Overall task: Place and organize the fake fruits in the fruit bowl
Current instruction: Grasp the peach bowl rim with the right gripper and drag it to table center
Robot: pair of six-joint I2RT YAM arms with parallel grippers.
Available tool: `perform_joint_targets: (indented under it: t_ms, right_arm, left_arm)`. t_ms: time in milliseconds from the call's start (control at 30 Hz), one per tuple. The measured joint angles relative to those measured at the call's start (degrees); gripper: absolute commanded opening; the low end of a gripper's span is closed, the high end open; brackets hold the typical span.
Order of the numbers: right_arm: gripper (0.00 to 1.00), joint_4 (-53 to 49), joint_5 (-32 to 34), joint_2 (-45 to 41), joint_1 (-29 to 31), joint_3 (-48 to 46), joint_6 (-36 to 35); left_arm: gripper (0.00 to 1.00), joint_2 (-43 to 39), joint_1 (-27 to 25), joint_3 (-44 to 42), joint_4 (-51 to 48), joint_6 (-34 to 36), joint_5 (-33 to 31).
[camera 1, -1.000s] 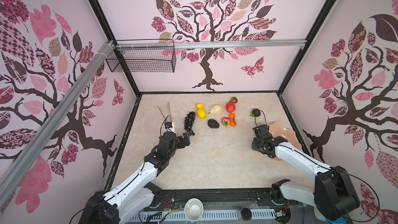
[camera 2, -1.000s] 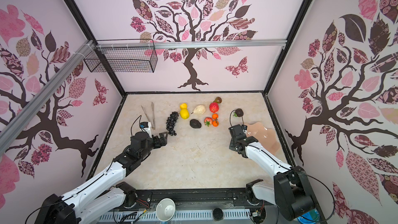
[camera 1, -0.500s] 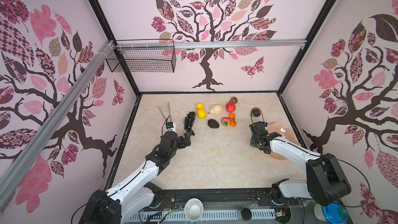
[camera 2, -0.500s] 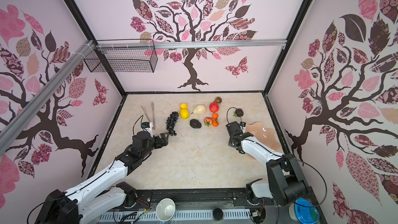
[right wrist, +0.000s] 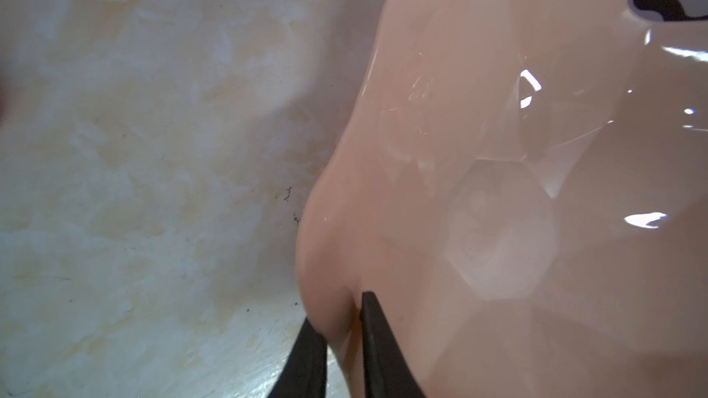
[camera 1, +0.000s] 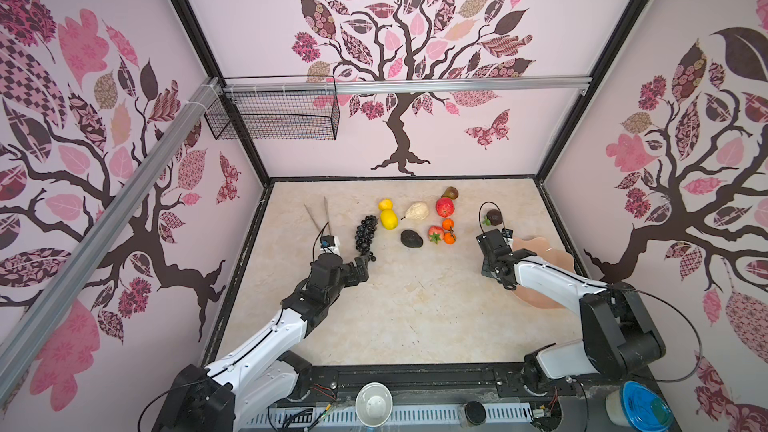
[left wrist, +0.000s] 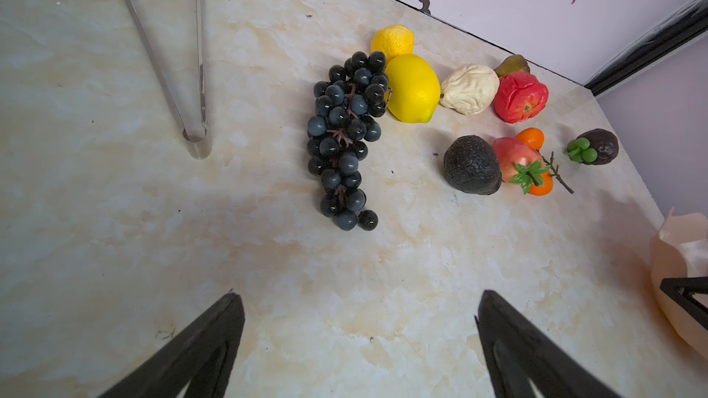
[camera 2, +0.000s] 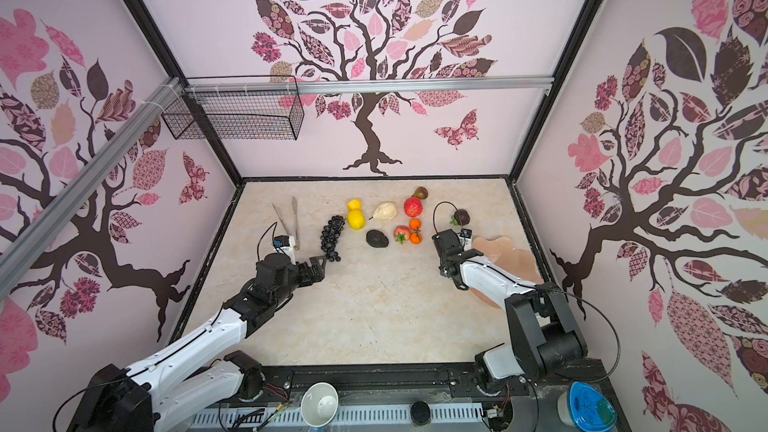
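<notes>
Looking at the fruit bowl (right wrist: 498, 147) first, sitting glossy and peach-pink on the tabletop (left wrist: 115, 223) right at the right pincer (right wrist: 337, 312). Clamping that pincer together on a lobe of the wavy rim, one finger inside the dish, one outside. Seeing the mangosteen (camera 1: 493, 216) lying a bit past that pincer toward the back wall, apart from the bowl.

Finding the rest of the fake fruits (camera 1: 417, 211) spread over the tabletop between the two pincers: red apple (left wrist: 520, 97), cream pear (left wrist: 470, 89), lemon (left wrist: 413, 88) with a smaller yellow fruit (left wrist: 392, 38) just beside it, avocado (left wrist: 472, 165), and two little oranges (left wrist: 530, 137) next to a pinkish-red fruit (left wrist: 511, 162) with a green top.

Noticing the black grape bunch (left wrist: 344, 139) stretched out straight ahead of the left pincer (left wrist: 359, 294), near but not touching. Holding that pincer wide apart, gripping nothing, hovering over bare tabletop. Spotting the tongs (left wrist: 198, 145) lying off to its outer side, well apart from the grapes.
</notes>
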Motion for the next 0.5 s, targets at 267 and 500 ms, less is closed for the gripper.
perform_joint_targets:
  t_ms: [267, 500]
  right_arm:
    - [0.11, -0.6, 2.5, 0.0, 3.0, 0.6, -1.4]
    - [0.11, -4.6, 4.0, 0.0, 15.8, 3.6, -0.4]
  left_arm:
    - [0.98, 0.8, 0.0, 0.0, 0.3, 0.0, 0.1]
    - [0.98, 1.9, 0.0, 0.0, 0.3, 0.0, 0.0]
